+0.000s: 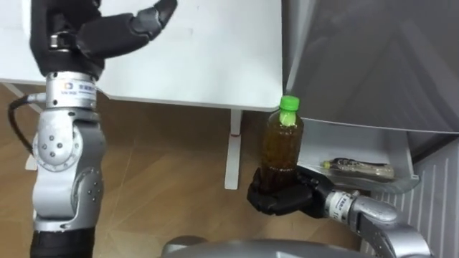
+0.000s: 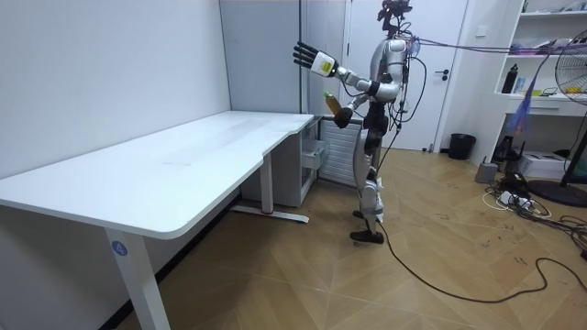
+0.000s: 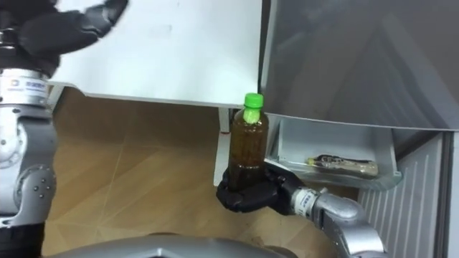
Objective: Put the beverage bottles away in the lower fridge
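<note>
An amber drink bottle (image 1: 282, 143) with a green cap stands upright in my right hand (image 1: 276, 197), whose fingers are curled round its lower part. I hold it low in front of me, just left of the fridge's open lower compartment (image 1: 391, 147). That clear tray holds another bottle (image 1: 358, 170) lying on its side. My left hand (image 1: 122, 32) is raised high at the upper left over the white desk (image 1: 215, 50), fingers relaxed and holding nothing. In the room view I stand at the desk's far end, facing the grey fridge (image 2: 275, 55), with the bottle (image 2: 330, 99) at waist height.
The grey fridge front (image 1: 373, 57) fills the upper right. A white desk leg (image 1: 233, 150) stands on the wooden floor just left of the bottle. White slatted panelling (image 1: 437, 208) is at the lower right.
</note>
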{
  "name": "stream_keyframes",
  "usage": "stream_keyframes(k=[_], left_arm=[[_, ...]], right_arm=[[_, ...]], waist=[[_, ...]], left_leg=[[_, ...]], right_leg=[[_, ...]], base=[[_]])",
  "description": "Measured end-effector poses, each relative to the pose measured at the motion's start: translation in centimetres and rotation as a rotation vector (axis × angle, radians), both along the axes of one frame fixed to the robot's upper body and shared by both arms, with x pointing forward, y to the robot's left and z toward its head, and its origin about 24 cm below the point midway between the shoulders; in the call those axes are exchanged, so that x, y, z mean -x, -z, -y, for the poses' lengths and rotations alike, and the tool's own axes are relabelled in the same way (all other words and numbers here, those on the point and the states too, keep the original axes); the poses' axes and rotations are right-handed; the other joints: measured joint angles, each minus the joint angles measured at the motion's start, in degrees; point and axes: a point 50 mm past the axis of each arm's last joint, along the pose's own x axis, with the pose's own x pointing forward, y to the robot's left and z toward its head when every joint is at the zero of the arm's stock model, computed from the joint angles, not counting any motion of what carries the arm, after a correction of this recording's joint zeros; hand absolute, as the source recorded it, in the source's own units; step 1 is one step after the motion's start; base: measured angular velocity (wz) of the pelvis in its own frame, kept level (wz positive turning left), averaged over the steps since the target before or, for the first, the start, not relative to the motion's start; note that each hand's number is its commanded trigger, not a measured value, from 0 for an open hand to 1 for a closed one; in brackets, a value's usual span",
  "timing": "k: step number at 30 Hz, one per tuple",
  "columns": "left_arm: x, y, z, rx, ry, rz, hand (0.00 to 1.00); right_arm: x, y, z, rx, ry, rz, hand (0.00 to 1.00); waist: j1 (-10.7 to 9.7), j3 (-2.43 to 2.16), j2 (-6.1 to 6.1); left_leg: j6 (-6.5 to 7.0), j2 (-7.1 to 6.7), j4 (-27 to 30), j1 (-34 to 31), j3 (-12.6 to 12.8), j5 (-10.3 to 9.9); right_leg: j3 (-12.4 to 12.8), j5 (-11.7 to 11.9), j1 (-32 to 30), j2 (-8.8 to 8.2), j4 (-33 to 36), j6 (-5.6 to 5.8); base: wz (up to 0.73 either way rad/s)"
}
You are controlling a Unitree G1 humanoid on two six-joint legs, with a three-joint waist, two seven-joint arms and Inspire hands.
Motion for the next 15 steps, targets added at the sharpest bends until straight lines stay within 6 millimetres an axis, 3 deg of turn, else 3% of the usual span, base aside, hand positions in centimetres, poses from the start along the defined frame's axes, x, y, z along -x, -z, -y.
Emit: stream_keyframes(k=[3,8,15], left_arm=[[0.4,0.6,-1.6,0.030,-0.119,-0.025,0.00],[1.1,3.5,-3.7,0.101,-0.286,-0.155,0.00],[2.4,9.7,-6.0,0.255,-0.516,-0.432,0.00]], right_arm=[[0.2,0.2,0.1,0.031,-0.016,-0.002,1.00],[0.6,0.4,-0.1,0.036,0.006,-0.015,1.00],[0.4,0.5,0.0,0.058,0.040,-0.017,1.00]], waist=[[1.32,-0.02,-0.02],[3.38,-0.14,-0.07],[4.16,-0.40,-0.06]], left_leg=[[0.00,-0.04,-0.04,0.14,-0.04,0.00],[-0.01,-0.19,-0.18,-0.06,-0.78,0.00],[-0.02,-0.14,-0.68,0.68,-1.21,-0.01]], right_leg=[[-0.09,-0.01,0.11,0.06,-0.80,0.00],[-0.97,-0.01,0.28,-0.06,-1.56,0.02],[-1.38,-0.01,1.07,0.00,-1.63,0.02]], base=[[0.03],[0.09],[0.01]])
